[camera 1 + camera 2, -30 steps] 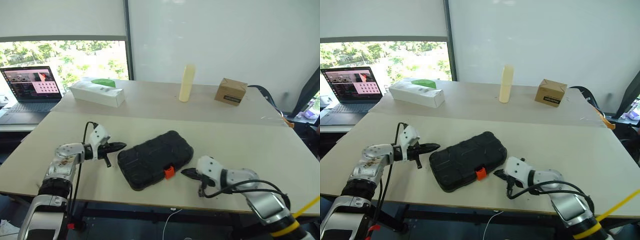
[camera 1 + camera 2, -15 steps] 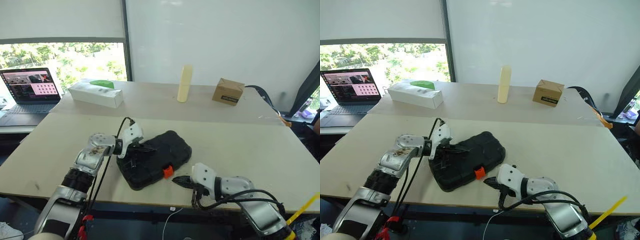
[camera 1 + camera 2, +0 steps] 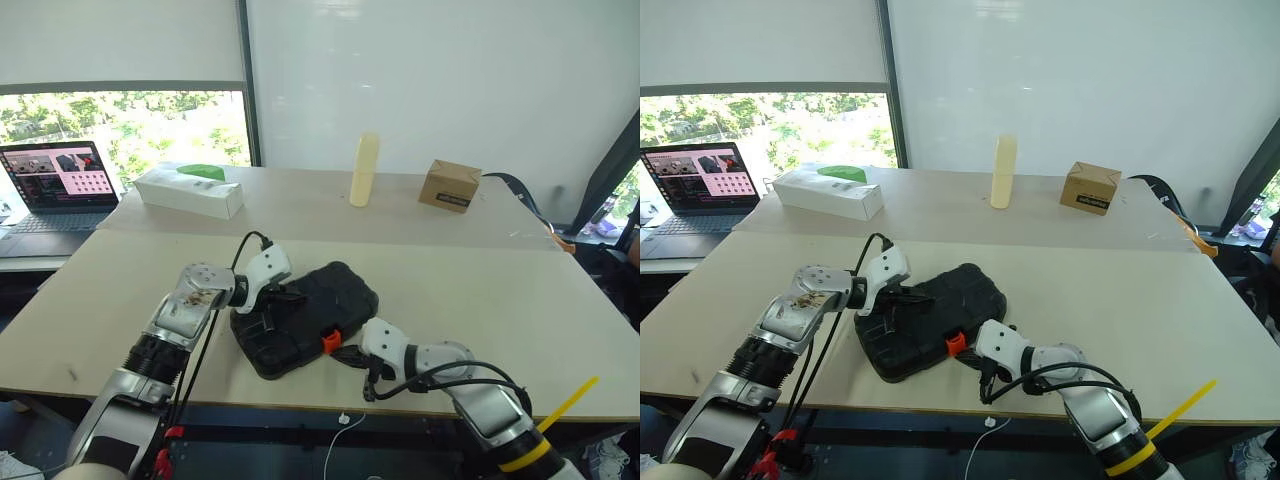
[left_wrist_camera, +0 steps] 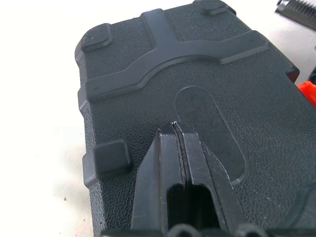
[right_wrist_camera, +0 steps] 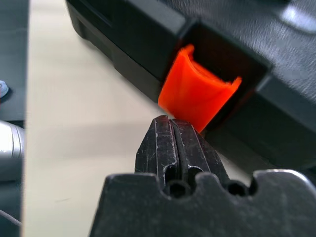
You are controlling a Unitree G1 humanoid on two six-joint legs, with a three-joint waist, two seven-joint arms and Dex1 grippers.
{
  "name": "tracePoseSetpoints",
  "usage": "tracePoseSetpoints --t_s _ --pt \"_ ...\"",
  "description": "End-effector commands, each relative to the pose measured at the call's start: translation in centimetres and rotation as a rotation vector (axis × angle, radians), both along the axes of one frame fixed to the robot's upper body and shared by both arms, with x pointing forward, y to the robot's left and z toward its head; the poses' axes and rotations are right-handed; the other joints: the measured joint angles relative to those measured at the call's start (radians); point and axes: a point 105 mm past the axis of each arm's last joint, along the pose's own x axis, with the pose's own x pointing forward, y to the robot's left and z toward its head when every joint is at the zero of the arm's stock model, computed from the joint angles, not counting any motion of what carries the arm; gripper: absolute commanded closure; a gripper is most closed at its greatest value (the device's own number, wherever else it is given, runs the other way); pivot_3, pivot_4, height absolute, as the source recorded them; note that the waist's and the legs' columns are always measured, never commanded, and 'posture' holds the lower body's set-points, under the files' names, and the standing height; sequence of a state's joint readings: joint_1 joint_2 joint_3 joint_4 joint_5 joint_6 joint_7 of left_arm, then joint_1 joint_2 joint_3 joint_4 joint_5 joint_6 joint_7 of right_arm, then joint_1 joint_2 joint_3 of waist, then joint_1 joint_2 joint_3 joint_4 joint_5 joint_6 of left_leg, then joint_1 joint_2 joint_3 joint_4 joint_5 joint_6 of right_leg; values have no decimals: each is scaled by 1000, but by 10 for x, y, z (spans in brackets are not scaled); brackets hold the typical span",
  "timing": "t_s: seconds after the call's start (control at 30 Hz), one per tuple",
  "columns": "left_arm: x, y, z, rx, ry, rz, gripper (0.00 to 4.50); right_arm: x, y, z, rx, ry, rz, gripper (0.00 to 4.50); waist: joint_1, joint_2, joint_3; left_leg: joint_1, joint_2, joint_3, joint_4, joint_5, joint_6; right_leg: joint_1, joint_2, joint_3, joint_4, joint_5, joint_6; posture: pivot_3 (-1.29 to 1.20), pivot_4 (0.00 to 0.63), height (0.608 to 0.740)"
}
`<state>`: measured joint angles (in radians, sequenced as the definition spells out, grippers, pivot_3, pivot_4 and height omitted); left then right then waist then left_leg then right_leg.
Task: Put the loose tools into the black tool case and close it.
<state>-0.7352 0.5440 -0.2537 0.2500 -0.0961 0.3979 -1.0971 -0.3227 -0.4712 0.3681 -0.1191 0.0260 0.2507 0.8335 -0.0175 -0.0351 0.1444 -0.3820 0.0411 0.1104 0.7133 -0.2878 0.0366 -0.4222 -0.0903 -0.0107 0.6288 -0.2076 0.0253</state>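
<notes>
I see the black tool case (image 3: 304, 319) lying closed near the front edge of the pale table (image 3: 520, 310). My left gripper (image 3: 283, 296) rests on the case lid, fingers pressed together and holding nothing. My right gripper (image 5: 174, 129), also pinched shut and empty, sits at the case's front edge with its tips right at the orange latch (image 5: 197, 93). Behind the case, on the far table, stand a cream bottle (image 3: 364, 169), a cardboard box (image 3: 449, 186) and a white oblong box (image 3: 189, 189). Left of the case, by the window, a laptop (image 3: 58, 186) is open.
</notes>
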Motion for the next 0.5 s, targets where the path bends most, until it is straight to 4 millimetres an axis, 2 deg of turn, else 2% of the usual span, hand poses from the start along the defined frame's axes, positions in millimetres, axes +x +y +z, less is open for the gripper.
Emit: tracePoseSetpoints --t_s 0.03,0.23,0.5 --pt "-10 13 -50 121 179 47 4467 14 6 31 64 -132 -8 4500 0 0 0 0 0 0 0 0 0 0 0 0 0 0 0 0 150 740" --pt "-16 24 -64 140 218 63 4467 9 1 38 61 -125 19 4500 -1 1 -1 1 1 0 0 0 0 0 0 1 1 0 -1 0 150 740" --pt "-15 27 -70 143 211 76 4467 -8 -3 43 35 -69 92 4500 -1 6 -10 4 1 1 -3 0 0 1 0 2 0 -1 -2 0 150 740"
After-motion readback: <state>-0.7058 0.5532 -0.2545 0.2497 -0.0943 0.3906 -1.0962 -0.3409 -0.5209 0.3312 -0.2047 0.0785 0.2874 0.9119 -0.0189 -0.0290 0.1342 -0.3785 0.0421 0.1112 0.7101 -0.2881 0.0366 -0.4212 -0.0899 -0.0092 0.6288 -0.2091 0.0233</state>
